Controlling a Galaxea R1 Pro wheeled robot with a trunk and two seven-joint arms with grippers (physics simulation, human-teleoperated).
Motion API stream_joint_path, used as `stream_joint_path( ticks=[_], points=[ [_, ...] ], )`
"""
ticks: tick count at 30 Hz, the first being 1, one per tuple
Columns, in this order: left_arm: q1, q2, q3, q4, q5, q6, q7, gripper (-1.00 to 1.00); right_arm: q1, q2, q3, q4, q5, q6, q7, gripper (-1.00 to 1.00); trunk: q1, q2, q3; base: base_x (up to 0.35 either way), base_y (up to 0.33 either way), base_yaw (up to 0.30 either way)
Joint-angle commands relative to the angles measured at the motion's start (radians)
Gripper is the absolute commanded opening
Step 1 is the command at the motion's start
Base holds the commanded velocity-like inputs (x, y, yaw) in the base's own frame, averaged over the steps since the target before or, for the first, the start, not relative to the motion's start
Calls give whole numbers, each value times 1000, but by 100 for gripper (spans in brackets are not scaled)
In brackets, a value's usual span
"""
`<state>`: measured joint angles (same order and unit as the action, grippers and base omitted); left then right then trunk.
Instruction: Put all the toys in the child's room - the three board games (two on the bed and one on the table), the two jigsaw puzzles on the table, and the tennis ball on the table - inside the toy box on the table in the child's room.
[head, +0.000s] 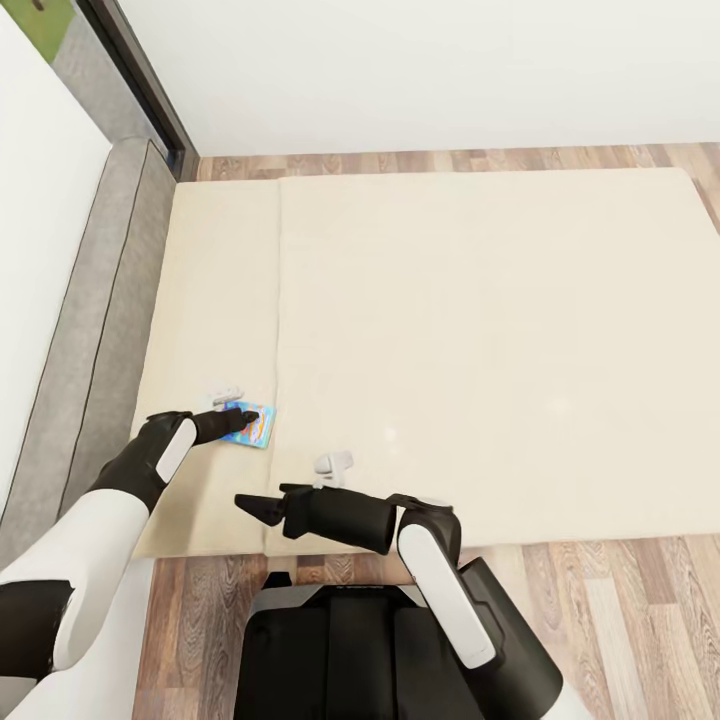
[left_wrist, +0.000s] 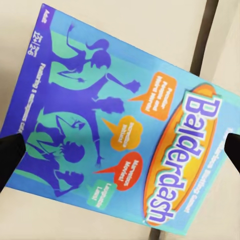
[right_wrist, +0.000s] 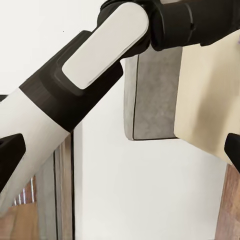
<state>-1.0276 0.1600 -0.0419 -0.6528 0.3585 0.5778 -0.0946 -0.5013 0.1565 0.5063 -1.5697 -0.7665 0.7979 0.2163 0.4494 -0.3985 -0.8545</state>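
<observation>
Grey headboard (head: 95, 330) runs along the bed's (head: 480, 330) left edge, beige two-part mattress, seam running 12 to 6 o'clock left of centre. Left gripper (head: 243, 413) reaches low over the blue board game (head: 256, 426), which lies flat on the mattress at about 8 o'clock of the bed, just left of the seam. In the left wrist view the box (left_wrist: 115, 125) lies between the two dark fingertips (left_wrist: 10, 157), spread wide, the left one overlapping the box's purple end, the right one beyond the other end; contact not clear. Lid reads "Balderdash" in white-outlined purple on an orange oval; purple silhouettes, orange and green speech bubbles, small print too blurred. Right gripper (head: 250, 503) hangs at 6 o'clock over the bed's near edge, pointing left, fingers apart, nothing between. Wood floor (head: 620, 610) around the bed.
</observation>
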Motion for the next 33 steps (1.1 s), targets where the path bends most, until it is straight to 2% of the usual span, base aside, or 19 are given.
stream_joint_path(
  ticks=[1, 33],
  points=[
    [0, 1, -3, -1, 2, 4, 0, 100, 0, 2, -1, 1, 4, -1, 4, 100, 1, -2, -1, 0, 0, 0],
    [1, 5, 3, -1, 3, 4, 0, 100, 0, 6, 0, 7, 4, -13, 5, 100, 1, -2, -1, 0, 0, 0]
  ],
)
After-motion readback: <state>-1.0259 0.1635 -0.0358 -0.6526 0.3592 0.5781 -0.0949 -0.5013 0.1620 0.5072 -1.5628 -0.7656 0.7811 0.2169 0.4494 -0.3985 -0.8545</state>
